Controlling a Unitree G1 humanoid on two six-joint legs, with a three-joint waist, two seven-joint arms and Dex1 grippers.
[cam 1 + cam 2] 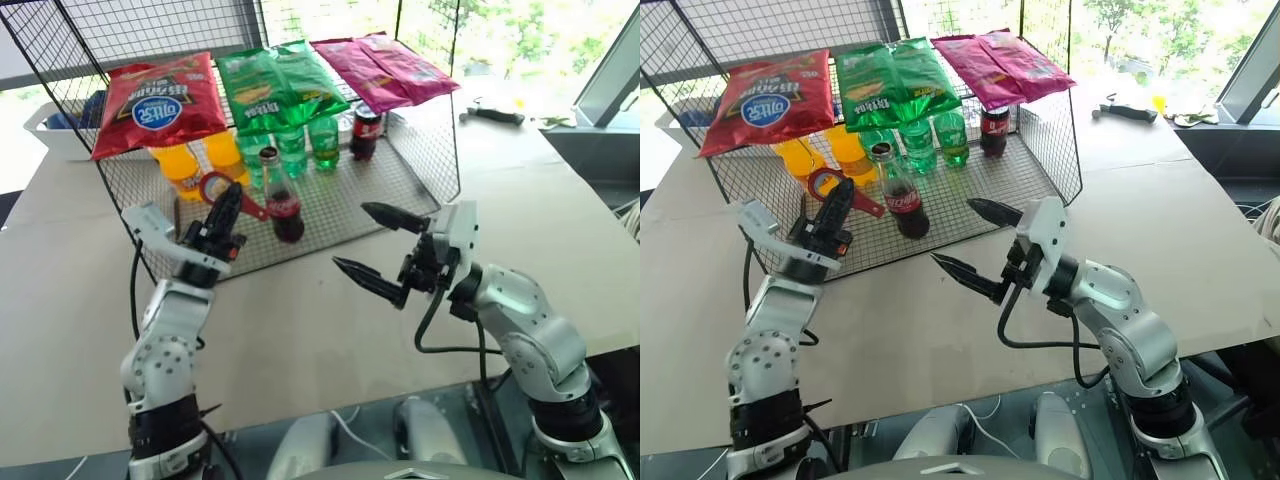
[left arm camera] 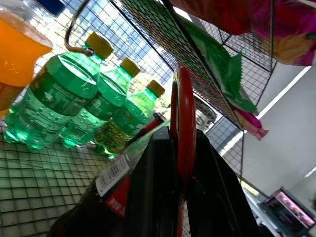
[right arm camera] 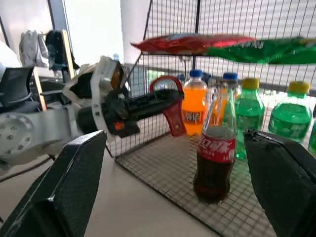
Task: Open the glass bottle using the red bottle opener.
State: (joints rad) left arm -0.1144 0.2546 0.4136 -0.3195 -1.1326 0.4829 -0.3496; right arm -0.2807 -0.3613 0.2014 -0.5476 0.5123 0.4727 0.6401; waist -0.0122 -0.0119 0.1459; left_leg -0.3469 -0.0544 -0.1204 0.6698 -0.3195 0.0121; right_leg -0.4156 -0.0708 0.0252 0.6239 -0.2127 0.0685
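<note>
Bottle opener first: my left pincer (image 1: 225,212) is clamped shut on the red bottle opener (image 1: 222,188), ring head sticking up above the fingertips, left of centre in the head view. From the right wrist camera the opener (image 3: 170,106) hangs just left of the glass bottle (image 3: 216,148), close to its neck but not touching as far as I can see.

The glass bottle (image 1: 282,200) stands upright on the wire shelf floor (image 1: 340,205), near the front edge, in the middle of the frame. Behind it, toward the top of the frame, sit the green bottles (image 1: 305,142), two orange bottles (image 1: 180,165) at upper left and a black-capped cola bottle (image 1: 366,130) a bit to the right. Snack bags lie on the upper wire tier: red bag (image 1: 160,100), green bag (image 1: 275,85), pink bag (image 1: 385,68).

My right pincer (image 1: 380,250) is spread wide and gripping nothing, over bare table (image 1: 300,330) right of centre, just in front of the shelf's front edge. Between it and the bottle it's open mesh. The shelf's right wire wall (image 1: 430,140) stands upper right of that pincer. Lots of bare table along the lower middle and right.
</note>
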